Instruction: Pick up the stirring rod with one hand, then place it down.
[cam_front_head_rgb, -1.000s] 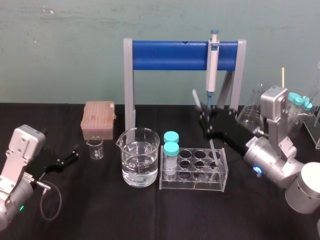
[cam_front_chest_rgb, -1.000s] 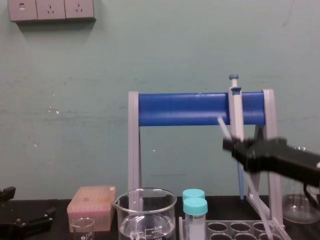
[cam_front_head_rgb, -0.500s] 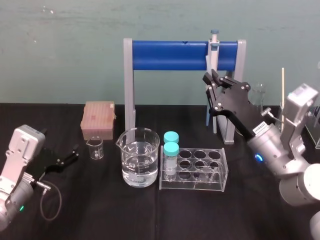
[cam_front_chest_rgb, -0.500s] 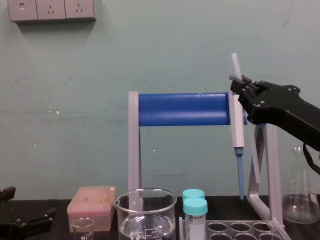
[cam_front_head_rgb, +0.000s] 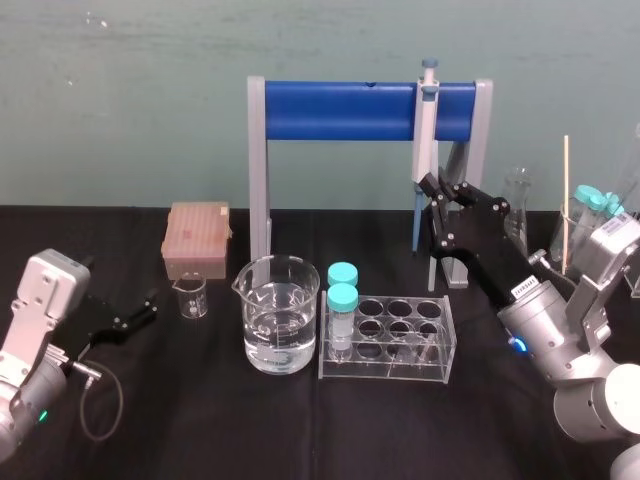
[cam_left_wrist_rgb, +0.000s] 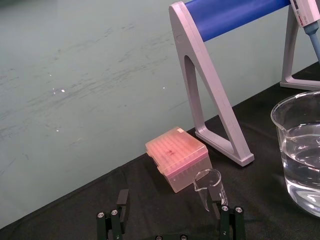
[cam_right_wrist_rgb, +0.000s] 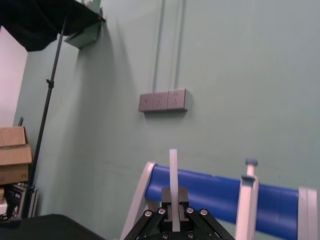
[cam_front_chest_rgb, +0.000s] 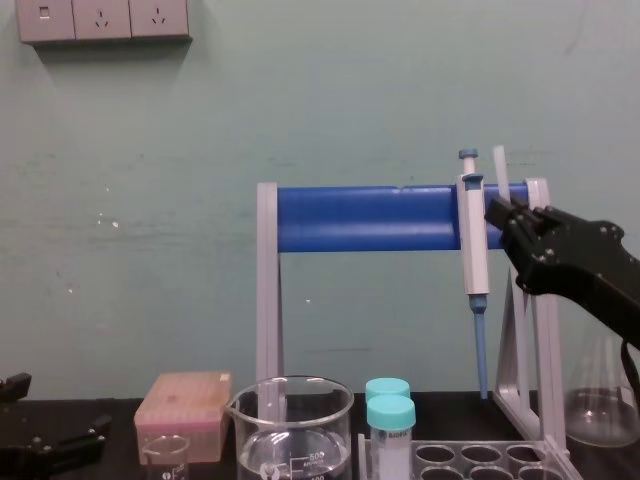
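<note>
Right claw (cam_front_chest_rgb: 510, 214) is clenched on the rod (cam_front_chest_rgb: 500, 170), gripping it partway along, so a length stands above the fingers. The right wrist view shows it seated centrally between the jaws. The rod is near upright and held above the rear right of the bench (cam_front_head_rgb: 200, 400), just beside the pipette (cam_front_chest_rgb: 472, 240) hung on the stand (cam_front_chest_rgb: 370, 217). Judgement: the upright carry keeps the thin glass clear of the rack (cam_front_head_rgb: 385, 345) and beaker (cam_front_head_rgb: 280, 315). Pick-up is done; placing down is outstanding. Clearance to the pipette is slight. Left claw (cam_front_head_rgb: 150, 305) lies released at the bench's left edge, idle.
</note>
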